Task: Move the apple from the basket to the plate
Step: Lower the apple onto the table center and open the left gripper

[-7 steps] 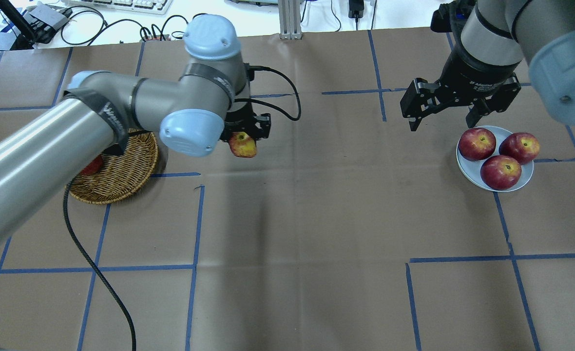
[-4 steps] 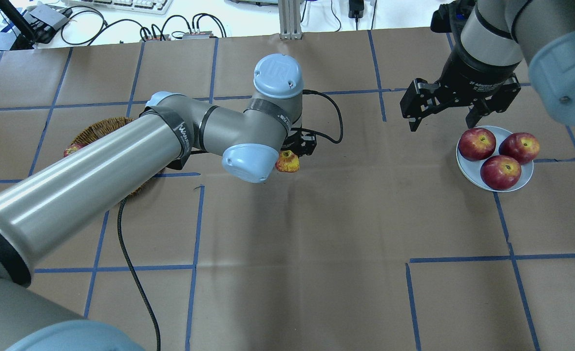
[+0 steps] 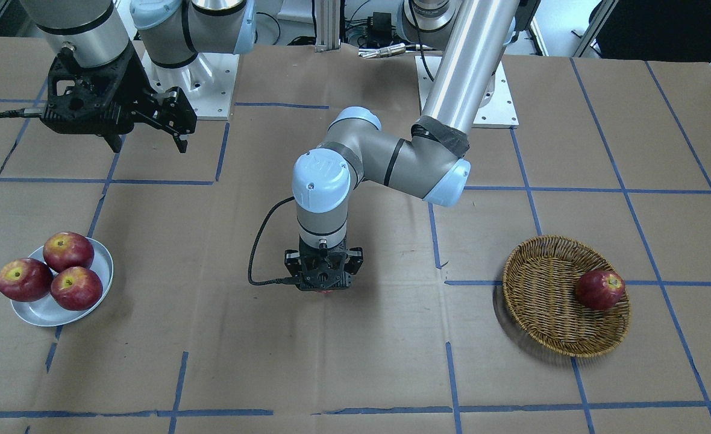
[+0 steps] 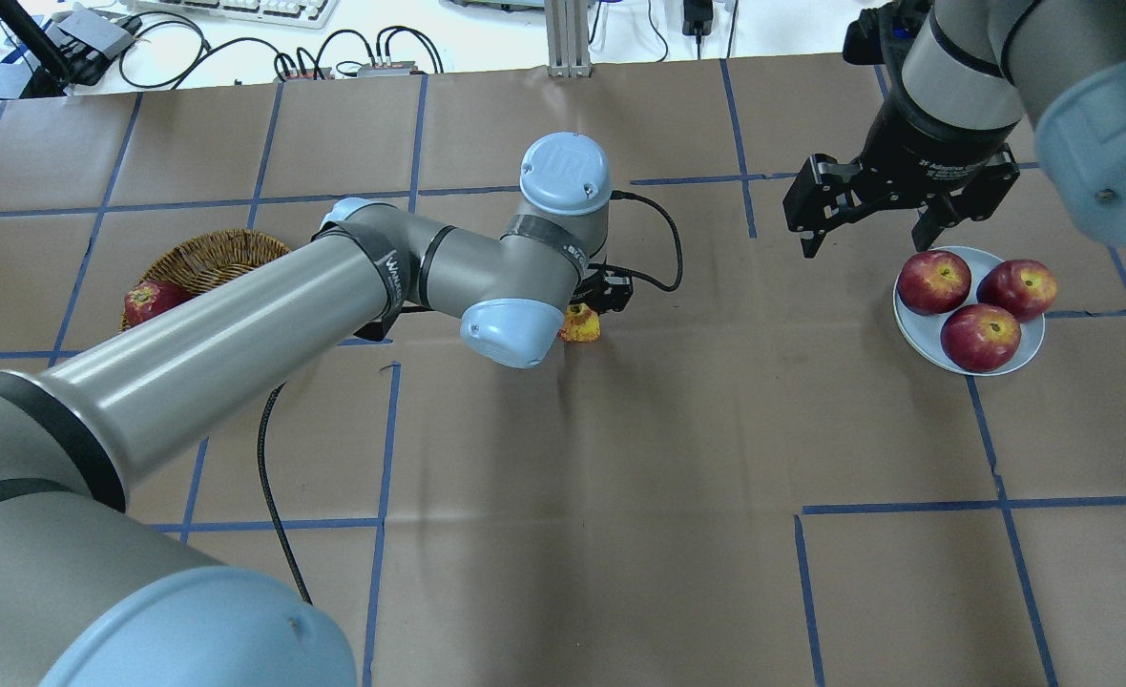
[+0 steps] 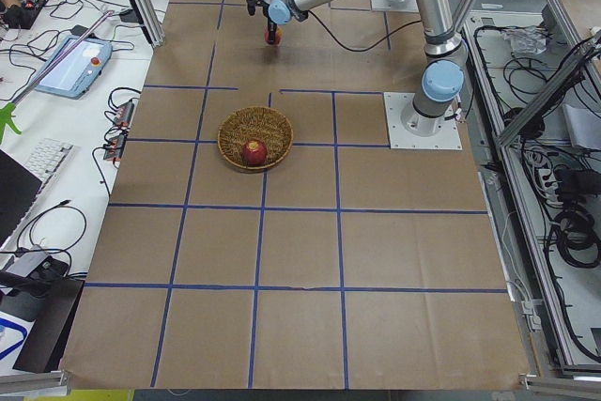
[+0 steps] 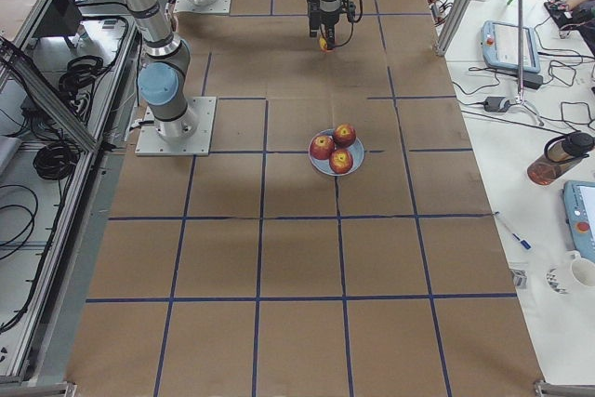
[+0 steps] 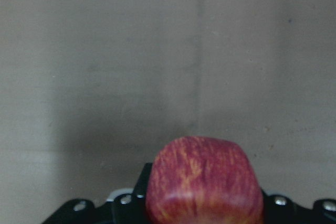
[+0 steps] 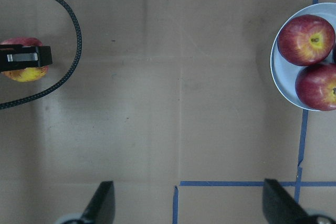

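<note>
One apple (image 4: 582,325), still clamped in my left gripper (image 3: 324,288), moved further from the basket (image 4: 210,253) toward the plate (image 4: 918,345). My right gripper (image 4: 865,240) stayed wide open, empty, beside the plate.

Brown-papered worktop (image 4: 620,572), blue tape lines (image 4: 907,508) in a grid. Directly on it: wicker basket (image 3: 542,307) toward robot's left end, white plate (image 3: 37,313) toward right end. The two sit well apart.
</note>
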